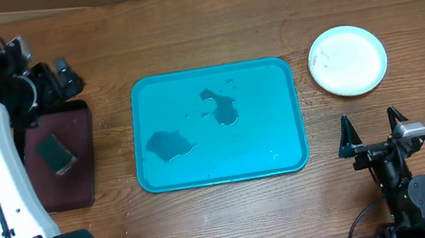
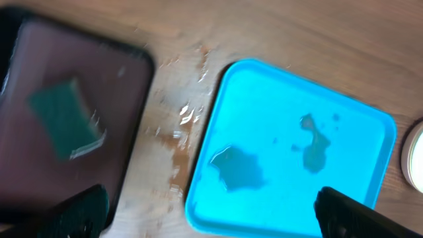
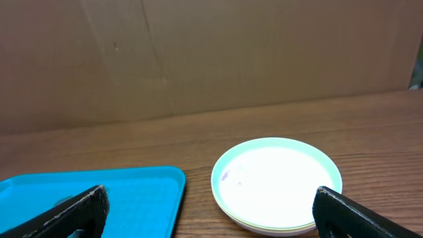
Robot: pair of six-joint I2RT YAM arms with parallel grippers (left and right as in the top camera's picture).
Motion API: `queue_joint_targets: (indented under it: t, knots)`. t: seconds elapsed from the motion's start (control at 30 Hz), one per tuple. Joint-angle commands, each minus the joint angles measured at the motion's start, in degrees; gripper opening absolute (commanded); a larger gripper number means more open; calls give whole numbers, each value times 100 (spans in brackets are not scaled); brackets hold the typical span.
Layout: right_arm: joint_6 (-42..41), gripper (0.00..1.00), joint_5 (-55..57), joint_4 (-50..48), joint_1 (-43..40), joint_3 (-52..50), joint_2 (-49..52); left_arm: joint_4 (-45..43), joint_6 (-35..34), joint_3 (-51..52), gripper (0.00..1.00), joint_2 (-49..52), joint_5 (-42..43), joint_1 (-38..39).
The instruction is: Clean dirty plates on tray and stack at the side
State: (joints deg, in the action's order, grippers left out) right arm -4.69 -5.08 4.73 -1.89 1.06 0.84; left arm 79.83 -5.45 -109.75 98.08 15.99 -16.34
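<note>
**Grippers wide, plates stacked off the tray**

Black fingertips (image 3: 79, 210) of the right gripper (image 1: 369, 120) frame my right wrist view. They stand wide apart with nothing between them. The left gripper (image 2: 218, 215) is just as wide and empty, hanging above the table's (image 1: 205, 18) left side.

The plates (image 1: 348, 61) sit stacked near the table's right edge, close to the tray's (image 1: 209, 72) far right corner but not touching it. I can make out an aqua rim over a paler one and cannot count further. The tray holds only two puddles (image 1: 169, 144).

I judge the job nearly done, so this step is a check. A faint reddish mark (image 3: 228, 175) shows on the top plate, though I cannot tell smear from reflection. If it is dirt, I would fetch the green sponge (image 1: 55, 152) from the maroon tray (image 1: 78, 187) at the left edge. Then I would wipe lightly while steadying the stack, so it does not slide.

No brand, label or writing is readable anywhere.
</note>
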Motion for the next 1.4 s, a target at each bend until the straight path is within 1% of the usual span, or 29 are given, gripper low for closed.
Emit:
queue_joint_targets:
  t: [0.0, 0.07, 0.17, 0.27, 0.33, 0.4, 0.53, 0.7, 0.83, 1.1, 1.2, 1.37]
  knots:
    - [24, 100, 52, -26, -44, -59, -68, -396, 363, 289, 100, -376, 745, 367]
    - [24, 100, 52, -26, -44, -59, -68, -883, 632, 586, 100, -638, 1075, 704]
    - [24, 100, 52, -26, -44, -59, -68, -1880, 1045, 1180, 100, -1086, 1075, 1346]
    - [24, 100, 52, -26, -44, -59, -68, -2964, 1390, 1941, 100, -1523, 940, 1917]
    - [24, 100, 52, -26, -44, -59, -68, -3510, 1410, 2492, 100, -1818, 643, 2173]
    - [24, 100, 52, -26, -44, -59, -68, -3974, 1408, 3040, 100, -2105, 529, 2284]
    - [24, 100, 52, -26, -44, -59, -68, -4767, 1408, 4068, 100, -2649, 522, 2197]
    - [24, 100, 52, -26, -44, -59, -68, -5484, 1408, 5198, 100, -3414, 479, 1926]
    - [24, 100, 52, -26, -44, -59, -68, -5971, 1408, 5998, 100, -4096, 472, 1659]
    - [24, 100, 52, -26, -44, -59, -68, -6666, 1408, 7484, 100, -5473, 437, 979]
    - [24, 100, 52, -26, -44, -59, -68, -7114, 1405, 8039, 100, -5908, 284, 964]
    - [24, 100, 52, -26, -44, -59, -68, -7967, 1322, 8985, 100, -6511, 256, 966]
